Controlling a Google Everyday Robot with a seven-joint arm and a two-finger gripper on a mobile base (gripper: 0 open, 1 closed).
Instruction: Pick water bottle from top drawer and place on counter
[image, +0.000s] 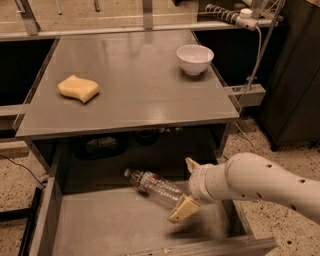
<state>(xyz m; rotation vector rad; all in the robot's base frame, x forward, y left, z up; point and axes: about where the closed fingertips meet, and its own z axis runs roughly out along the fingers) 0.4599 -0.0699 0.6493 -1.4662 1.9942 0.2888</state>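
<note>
Because the wide, shallow grey top drawer (107, 227) stands pulled out below the tabletop with its floor in plain view, the task appears to be at its first step, the grasp, with the lift and the placing left to do. Inside the drawer, toward its right side, the white arm's two-finger gripper (181, 190) reaches in from the right. Its tan fingers (184, 209) are spread wide, one above and one below the base end of the small clear ribbed plastic water bottle (155, 186) with its white cap and red, white and blue label band. The bottle lies on its side on the drawer floor, cap toward the back left, and it looks straddled rather than pinched; whether a finger touches it cannot be told. Farther off, the large flat grey counter (140, 105) bears no bottle. On it sit a yellow sponge (78, 88) at the left and a white round bowl (195, 59) at the far right, with bare surface between them.
</note>
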